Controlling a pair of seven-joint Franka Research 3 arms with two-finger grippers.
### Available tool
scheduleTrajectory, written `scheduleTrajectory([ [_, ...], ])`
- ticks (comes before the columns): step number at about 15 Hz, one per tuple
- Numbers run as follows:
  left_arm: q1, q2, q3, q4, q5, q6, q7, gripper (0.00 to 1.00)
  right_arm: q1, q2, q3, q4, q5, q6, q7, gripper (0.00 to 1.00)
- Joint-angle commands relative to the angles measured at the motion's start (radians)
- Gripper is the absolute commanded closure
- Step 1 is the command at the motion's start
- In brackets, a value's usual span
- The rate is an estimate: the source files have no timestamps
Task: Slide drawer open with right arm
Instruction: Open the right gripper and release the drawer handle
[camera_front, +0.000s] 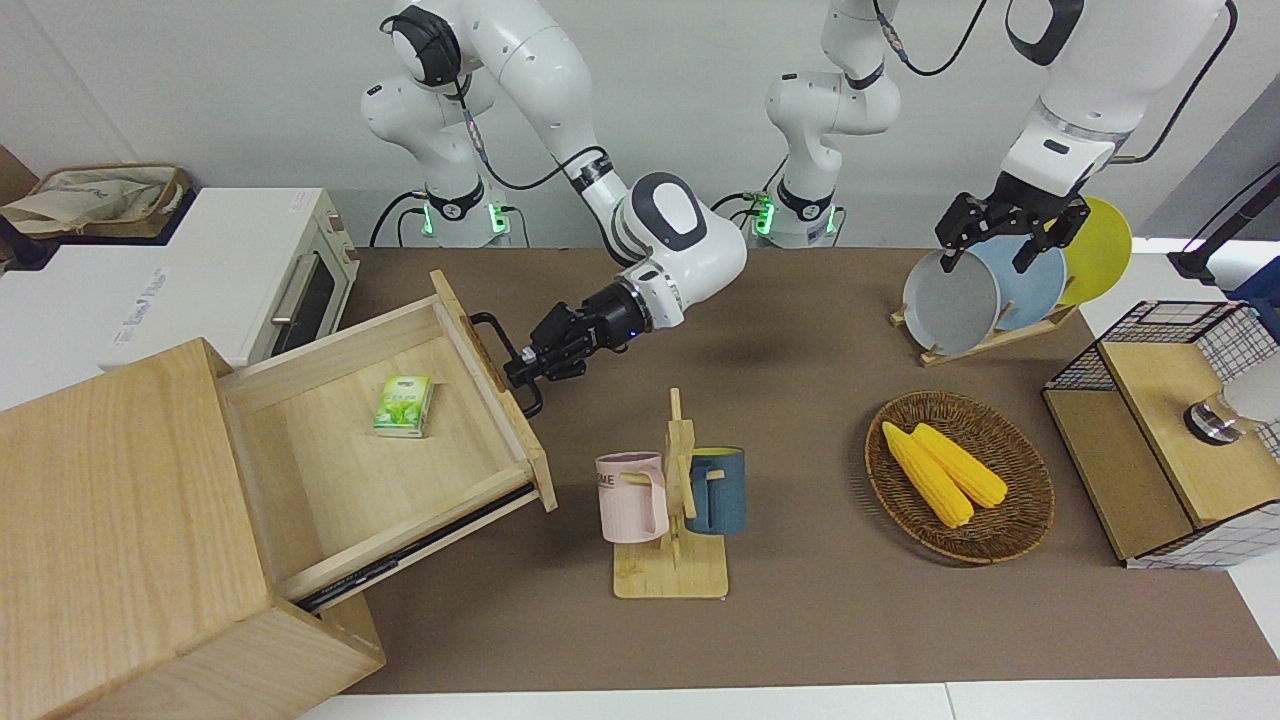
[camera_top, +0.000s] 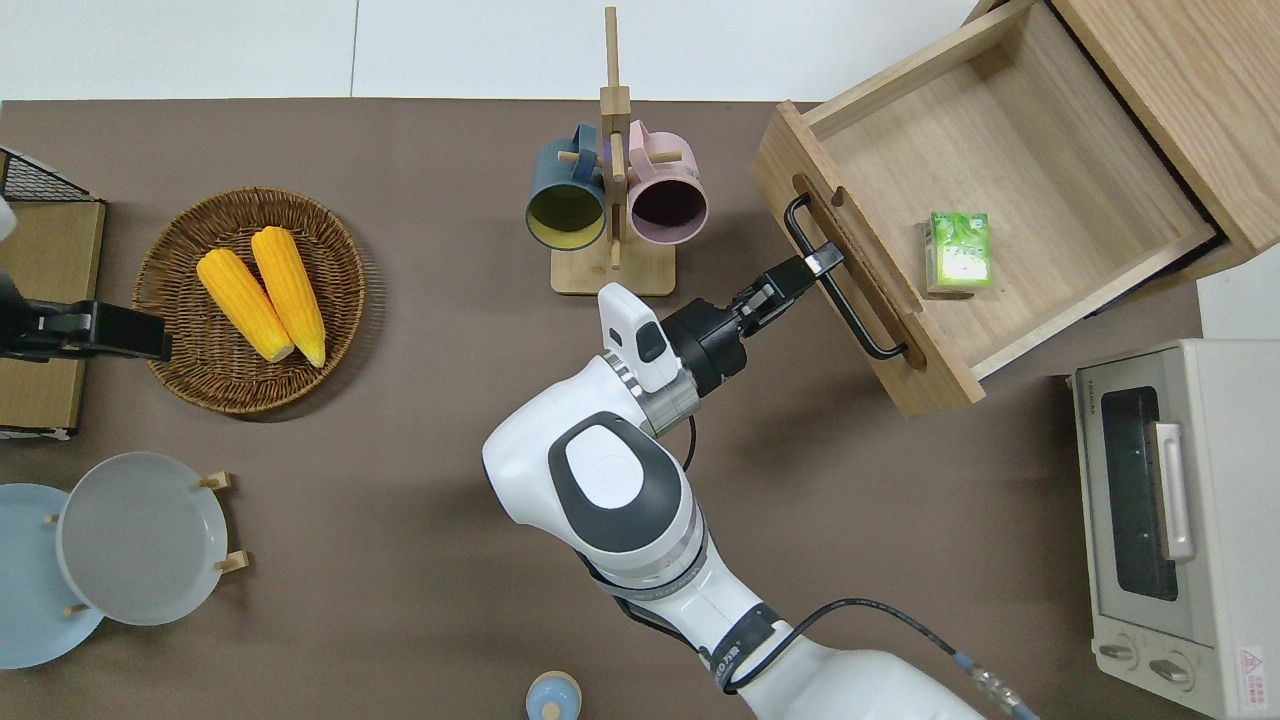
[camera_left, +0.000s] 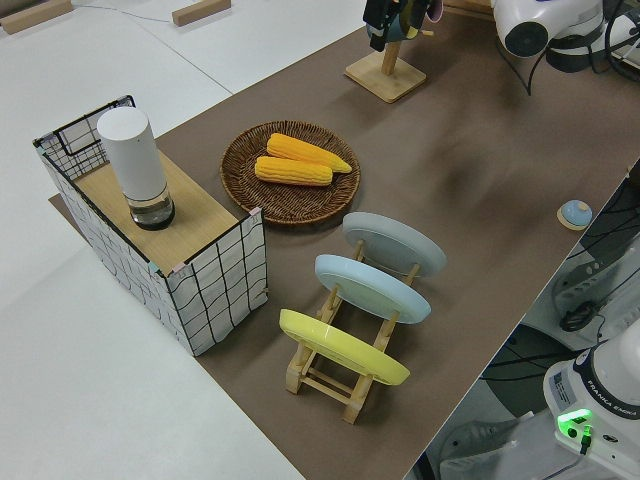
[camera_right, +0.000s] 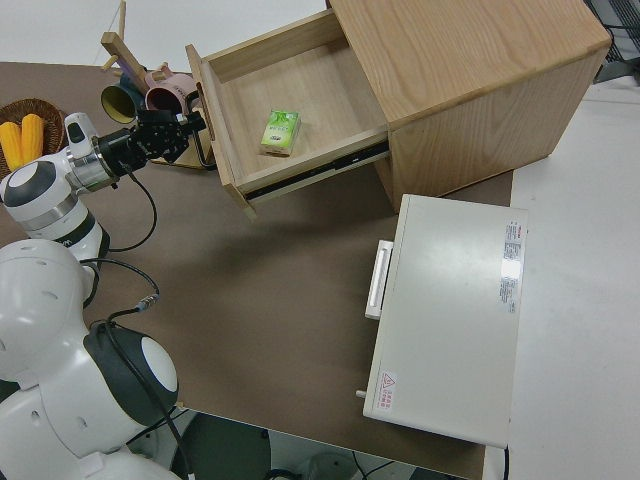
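The light-wood drawer (camera_front: 330, 490) (camera_top: 1010, 140) (camera_right: 310, 95) stands pulled far out of the pale-wood cabinet (camera_front: 110, 480) (camera_right: 470, 80) at the right arm's end of the table. A small green packet (camera_front: 403, 406) (camera_top: 958, 251) lies on its floor. My right gripper (camera_front: 522, 372) (camera_top: 817, 262) (camera_right: 193, 124) is shut on the black bar handle (camera_front: 483, 325) (camera_top: 862, 325) on the drawer's front, near the bar's middle. A green light glows at that arm's base. The left arm is parked, its gripper (camera_front: 1000, 240) open and holding nothing.
A wooden mug rack (camera_front: 672, 575) (camera_top: 612, 270) with a pink and a blue mug stands close to the drawer's front corner. A white toaster oven (camera_front: 250, 280) (camera_top: 1170, 520) sits beside the cabinet. Toward the left arm's end are a wicker basket (camera_front: 1035, 470) of corn, a plate rack (camera_front: 990, 335) and a wire-mesh box (camera_front: 1170, 440).
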Motion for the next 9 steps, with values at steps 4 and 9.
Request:
scheduleTrajectory([
  [4,-0.017,0.013,0.017,0.02,0.012,0.0,0.007,0.0,0.007,-0.001,-0.01,0.03,-0.002,0.006,-0.062,0.276],
  [9,-0.017,0.013,0.017,0.02,0.012,0.0,0.007,0.0,0.016,0.011,-0.01,0.03,0.002,0.007,-0.015,0.017],
])
